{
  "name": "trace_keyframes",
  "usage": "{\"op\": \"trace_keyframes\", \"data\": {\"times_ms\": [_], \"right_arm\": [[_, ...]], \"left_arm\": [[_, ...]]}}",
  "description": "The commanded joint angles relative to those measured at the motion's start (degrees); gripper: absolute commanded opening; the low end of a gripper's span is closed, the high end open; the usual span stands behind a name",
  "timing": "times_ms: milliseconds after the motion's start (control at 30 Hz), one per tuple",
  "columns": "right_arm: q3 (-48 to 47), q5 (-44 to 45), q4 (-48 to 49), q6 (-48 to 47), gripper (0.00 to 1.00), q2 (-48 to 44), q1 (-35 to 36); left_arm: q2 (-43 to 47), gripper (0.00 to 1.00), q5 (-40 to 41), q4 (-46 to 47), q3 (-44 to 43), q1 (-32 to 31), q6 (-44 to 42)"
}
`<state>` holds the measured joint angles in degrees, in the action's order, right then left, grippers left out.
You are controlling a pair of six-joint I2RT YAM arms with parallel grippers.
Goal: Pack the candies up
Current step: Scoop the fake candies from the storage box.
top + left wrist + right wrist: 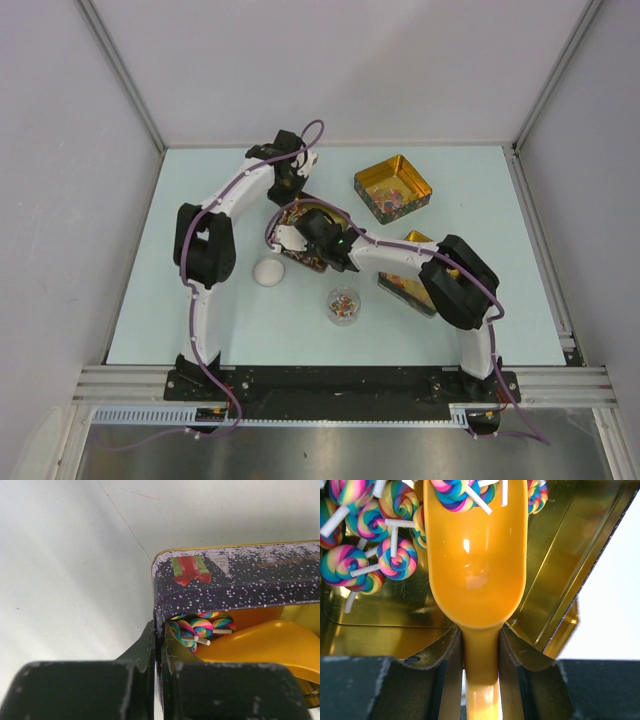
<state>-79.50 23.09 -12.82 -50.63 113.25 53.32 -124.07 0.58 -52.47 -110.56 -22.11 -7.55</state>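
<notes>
Table [480, 320]: pale blue-green top, grey walls on three sides, a metal rail along my near edge.
Back right: I see an open gold square tin [405, 207] with dark patterned sides, standing well apart from everything else.
Centre: a second tin [240, 575] with a dark, snow-speckled wall, largely hidden in my overhead view.
Right: an open gold-and-dark tin [405, 283], partly hidden.
Left of centre: a white round object [268, 272], just beside the second tin.
Near centre: a small clear cup [331, 304], upright, touching nothing.
</notes>
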Motion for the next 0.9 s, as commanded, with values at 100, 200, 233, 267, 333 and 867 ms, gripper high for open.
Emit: {"op": "trace_keyframes", "data": {"times_ms": [100,200,233,267,333,867], "right_arm": [[0.8,-11.7,-0.6,8.6,0.0,-1.6,-3.3],[0.8,-14.6,-1.2,10.0,0.0,-1.7,-4.5],[0.8,-15.4,-1.1,10.8,0.0,-1.8,-4.7],[1.0,-17.1,-1.1,11.2,0.0,-2.0,-5.2],[1.5,-18.3,-0.6,12.0,0.0,-2.6,-5.6],[6.8,-26.6,6.3,14.7,0.0,-5.7,-9.0]], "left_arm": [[3.4,0.0,-4.1,0.1,-1.0,-1.2,1.8],[3.4,0.0,-3.9,0.1,-0.9,-1.2,1.8],[3.3,0.0,-3.8,0.1,-0.9,-1.2,1.8],[3.2,0.0,-3.7,0.1,-0.8,-1.2,1.8],[3.1,0.0,-3.7,0.1,-0.9,-1.2,1.7],[2.5,0.0,-3.5,-0.1,-1.0,-1.1,1.7]]}}
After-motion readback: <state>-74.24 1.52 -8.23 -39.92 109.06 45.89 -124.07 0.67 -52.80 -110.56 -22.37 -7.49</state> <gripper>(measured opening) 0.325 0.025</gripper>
